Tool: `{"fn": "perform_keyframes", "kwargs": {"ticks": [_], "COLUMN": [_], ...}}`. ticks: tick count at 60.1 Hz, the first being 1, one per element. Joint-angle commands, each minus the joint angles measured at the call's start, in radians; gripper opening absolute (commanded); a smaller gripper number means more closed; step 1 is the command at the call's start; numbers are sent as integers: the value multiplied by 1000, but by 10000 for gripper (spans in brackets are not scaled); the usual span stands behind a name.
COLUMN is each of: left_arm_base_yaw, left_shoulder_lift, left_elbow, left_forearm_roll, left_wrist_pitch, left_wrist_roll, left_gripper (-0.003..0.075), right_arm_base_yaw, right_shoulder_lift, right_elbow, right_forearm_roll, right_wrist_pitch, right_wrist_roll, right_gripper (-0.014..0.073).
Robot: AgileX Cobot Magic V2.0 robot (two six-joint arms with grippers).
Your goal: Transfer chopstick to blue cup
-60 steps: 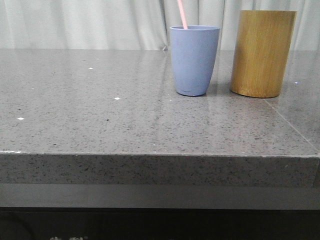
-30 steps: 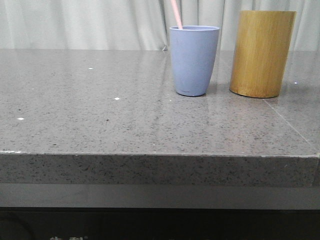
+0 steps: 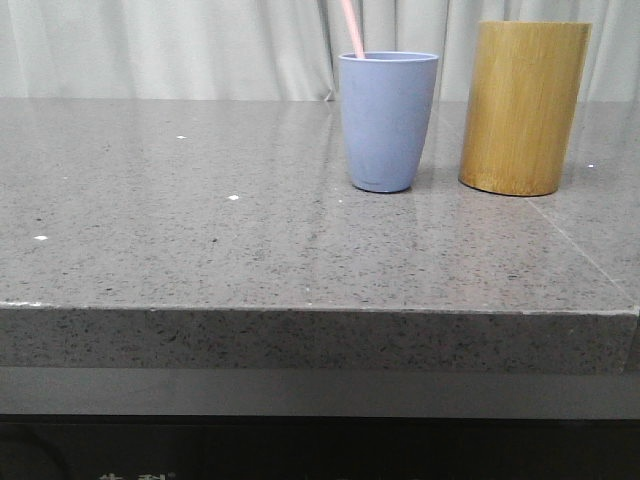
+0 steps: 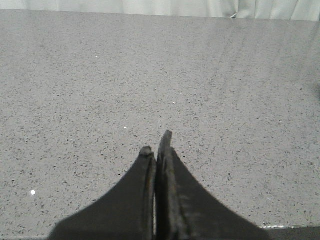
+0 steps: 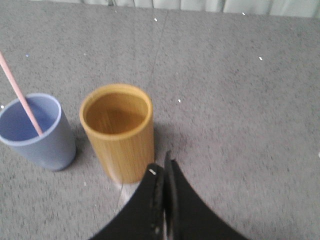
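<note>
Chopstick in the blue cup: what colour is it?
Pale pink chopstick, clearest in the right wrist view.

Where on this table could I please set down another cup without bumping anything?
The whole grey tabletop left of the blue cup is bare, up to the curtain and down to the front edge. The strip in front of both containers is free too. It is crowded only between the blue cup, holding a chopstick, and the bamboo cylinder.

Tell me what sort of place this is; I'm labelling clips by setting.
Probably a kitchen-style counter mock-up: a speckled grey stone countertop, pale curtains behind, a pale blue tumbler holding a pink chopstick, and a bamboo cylinder holder.
</note>
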Motion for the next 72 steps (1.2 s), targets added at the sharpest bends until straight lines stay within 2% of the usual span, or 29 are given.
{"fn": "perform_keyframes", "kwargs": {"ticks": [1,19,29,34,42,72], "left_arm_base_yaw": [-7,-7,-7,-7,-7,-7], "left_shoulder_lift": [6,6,6,6,6,6], "left_elbow": [-26,-26,-26,-26,-26,-26], "left_forearm_roll": [-12,-13,-13,-13,-13,-13], "left_wrist_pitch": [-82,-82,-82,-82,-82,-82], "left_wrist_roll": [-1,-1,-1,-1,-1,-1], "left_gripper": [-19,-19,-19,-19,-19,-19], "right_arm_base_yaw": [-9,-9,-9,-9,-9,-9], "right_shoulder_lift": [-113,-464,-674,-747,-804,-805], "right_elbow": [93,532,716,744,744,744], "right_forearm_roll": [6,26,26,26,26,26], "right_wrist_pitch": [-147,-346,-457,-516,-518,-519], "right_wrist_roll": [0,-9,-9,-9,-9,-9], "right_gripper": [-67,-67,-67,-67,-67,-67]}}
